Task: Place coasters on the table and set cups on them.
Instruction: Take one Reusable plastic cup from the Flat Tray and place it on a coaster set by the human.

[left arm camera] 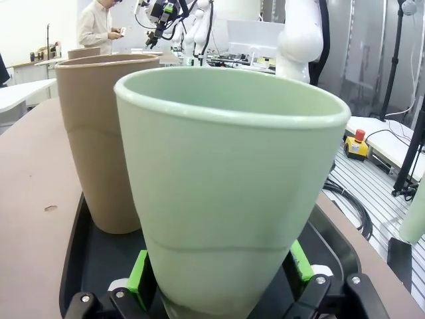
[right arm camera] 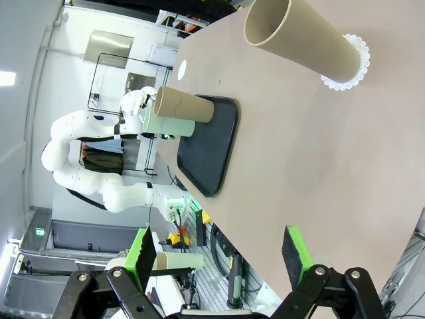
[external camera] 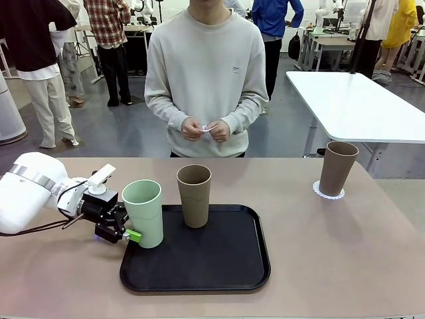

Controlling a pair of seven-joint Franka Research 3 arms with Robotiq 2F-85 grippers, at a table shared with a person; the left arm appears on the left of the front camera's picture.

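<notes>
Mint-green and matte, the tall tapered handleless cup (external camera: 143,212) is clamped near its base by the left pincer (left arm camera: 218,274) at the left edge of the black rounded tray (external camera: 199,287). A brown-tan tumbler (external camera: 194,196) is stood on the tray just beside it. A second brown-tan tumbler (external camera: 337,167) is set on a scalloped white paper coaster (external camera: 329,195) on the beige surface (external camera: 345,266). The right pincer (right arm camera: 219,259) is held apart.

The mint cup (external camera: 144,212) and both brown cups (external camera: 194,195) (external camera: 337,167) look matt and smooth, like plastic, with no shine. The table (external camera: 332,259) is matt beige; the black tray (external camera: 199,266) has a faint sheen. The coaster (external camera: 317,192) is thin lacy paper. The person's sweater (external camera: 206,73) is soft cloth — the white table (external camera: 358,100) behind is glossy.
</notes>
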